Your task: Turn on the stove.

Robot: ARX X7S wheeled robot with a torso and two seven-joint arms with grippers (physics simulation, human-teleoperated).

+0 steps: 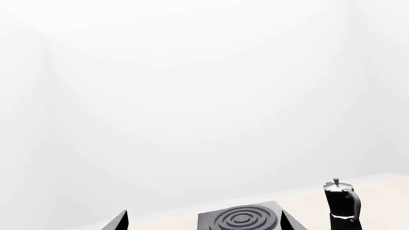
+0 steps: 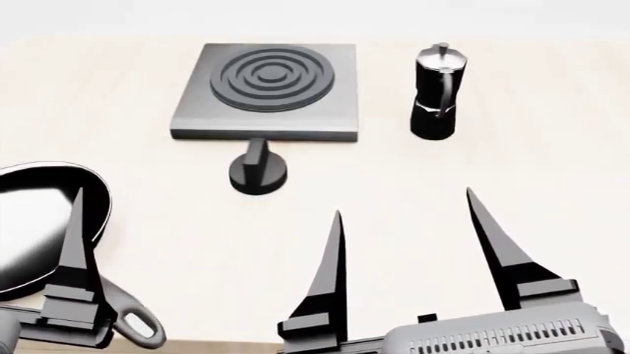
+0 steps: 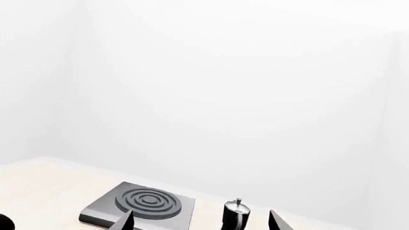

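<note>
The stove point(image 2: 265, 88) is a flat grey metal plate with a ringed burner, at the far middle of the table. Its small black knob point(image 2: 258, 173), with an upright fin, sits just in front of the plate. My right gripper point(image 2: 403, 203) hovers open, nearer than the knob and to its right, with nothing between its fingers. My left gripper point(image 1: 204, 221) is also open and empty. Only one of its fingers point(image 2: 74, 258) shows in the head view, over the frying pan. Both wrist views show the stove point(image 1: 243, 218) point(image 3: 143, 203) ahead of the fingertips.
A black moka pot point(image 2: 436, 92) stands upright to the right of the stove, and appears as the moka pot point(image 1: 342, 201) point(image 3: 235, 215) in both wrist views. A black frying pan point(image 2: 29, 228) lies at the near left, handle toward the table's front edge. Light wooden table point(image 2: 551, 147).
</note>
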